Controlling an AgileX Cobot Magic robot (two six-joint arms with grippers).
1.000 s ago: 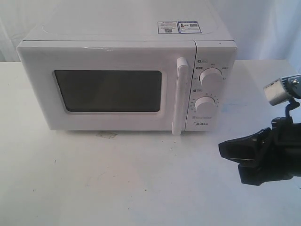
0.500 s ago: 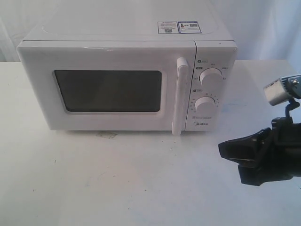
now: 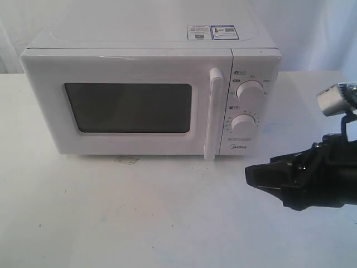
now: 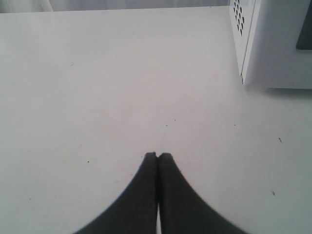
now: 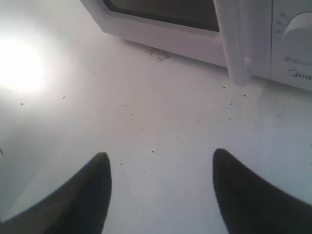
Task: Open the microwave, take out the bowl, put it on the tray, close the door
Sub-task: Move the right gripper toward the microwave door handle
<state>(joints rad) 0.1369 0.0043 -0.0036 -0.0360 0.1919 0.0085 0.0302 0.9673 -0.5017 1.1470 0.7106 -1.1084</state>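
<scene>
The white microwave [image 3: 150,89] stands at the back of the table with its door [image 3: 128,106] closed. The tall handle [image 3: 213,114] is upright beside two dials [image 3: 249,90]. The dark window shows nothing inside, so the bowl is hidden. My right gripper [image 3: 251,174] hovers well above the table, to the front right of the handle, open and empty. In the right wrist view its gripper [image 5: 161,156] faces the handle [image 5: 234,44] from a distance. My left gripper [image 4: 157,156] is shut on nothing above bare table, with a microwave [image 4: 273,44] corner off to one side.
The white table [image 3: 139,218] spreads out in front of the microwave. A small stain or sticker [image 3: 126,160] lies just under the door's lower edge. A pale curtain hangs behind. No tray shows in any view.
My right gripper has opened, almost without moving from its place. The door stays closed, and nothing else in the exterior view has moved.
</scene>
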